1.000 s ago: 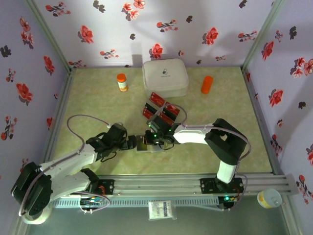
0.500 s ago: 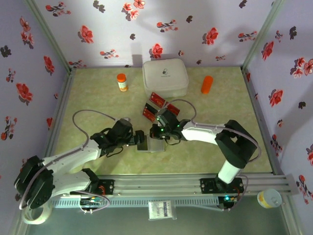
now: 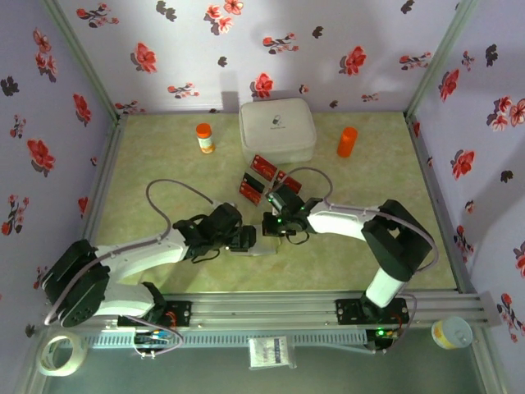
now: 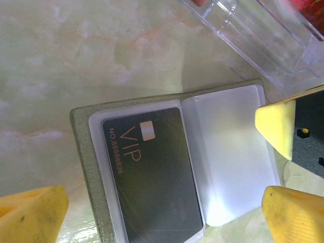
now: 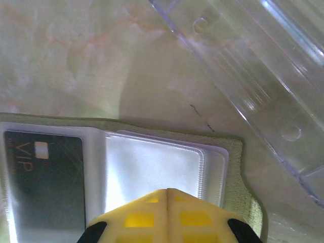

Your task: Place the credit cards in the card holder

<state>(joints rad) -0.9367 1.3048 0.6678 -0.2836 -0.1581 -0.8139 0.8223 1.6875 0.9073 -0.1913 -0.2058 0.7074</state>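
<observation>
Open holder (image 4: 83, 152) lies flat on the table (image 3: 148, 164) between the two grippers, with one black card (image 4: 152, 177) in its left sleeve. Left gripper (image 4: 162, 215): fingers wide apart, straddling the holder. Right gripper (image 5: 167, 202): fingers pressed together, empty, over the pale sleeve. At least three red cards (image 3: 263, 167) lie near one white case (image 3: 277, 130), which two orange containers (image 3: 204, 137) flank.

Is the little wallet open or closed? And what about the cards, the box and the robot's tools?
card holder, open, lying flat.
black card, tucked in one pocket.
red cards, outside the holder.
white case, closed.
left tool, open above the holder.
right tool, shut, tip at the empty pocket.
</observation>
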